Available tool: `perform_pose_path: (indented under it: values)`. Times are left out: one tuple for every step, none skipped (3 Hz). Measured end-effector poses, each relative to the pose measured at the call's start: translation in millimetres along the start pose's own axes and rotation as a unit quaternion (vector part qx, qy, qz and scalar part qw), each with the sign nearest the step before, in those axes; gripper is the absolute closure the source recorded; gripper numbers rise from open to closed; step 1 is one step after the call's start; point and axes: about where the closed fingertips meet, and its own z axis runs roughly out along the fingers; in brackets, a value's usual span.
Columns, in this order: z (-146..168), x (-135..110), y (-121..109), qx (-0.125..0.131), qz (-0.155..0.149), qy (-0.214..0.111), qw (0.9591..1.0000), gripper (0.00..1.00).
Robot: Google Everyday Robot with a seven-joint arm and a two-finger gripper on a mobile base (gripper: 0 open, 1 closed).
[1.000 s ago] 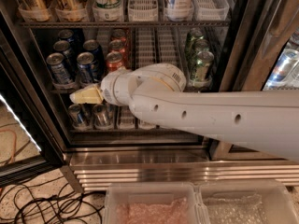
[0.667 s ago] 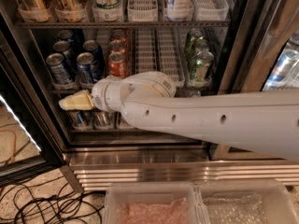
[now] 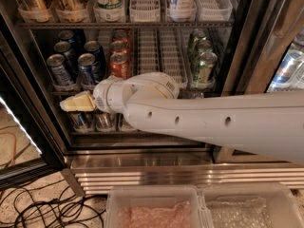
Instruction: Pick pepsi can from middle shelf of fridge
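Gripper (image 3: 76, 102) slid left and dipped over the last 1 s, now just below the front-left edge of the middle shelf (image 3: 154, 56) in the fridge (image 3: 142, 172), open or closed can't tell; pepsi can (image 3: 89, 68) sits untouched just above, so no grasp yet.

Dim fridge (image 3: 236, 56); light falls on the hand (image 3: 72, 102) below the pepsi can (image 3: 88, 68).

One close camera looks slightly down into the fridge (image 3: 142, 170), pincer (image 3: 65, 106) left of centre.
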Motion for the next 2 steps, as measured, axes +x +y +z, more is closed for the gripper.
perform_pose_path:
  values:
    - [-4.0, -16.9, -18.8, 0.021, -0.021, 0.0, 0.9996, 0.07]
    - [-2.6, -27.8, -28.7, 0.034, -0.034, 0.006, 0.9988, 0.25]
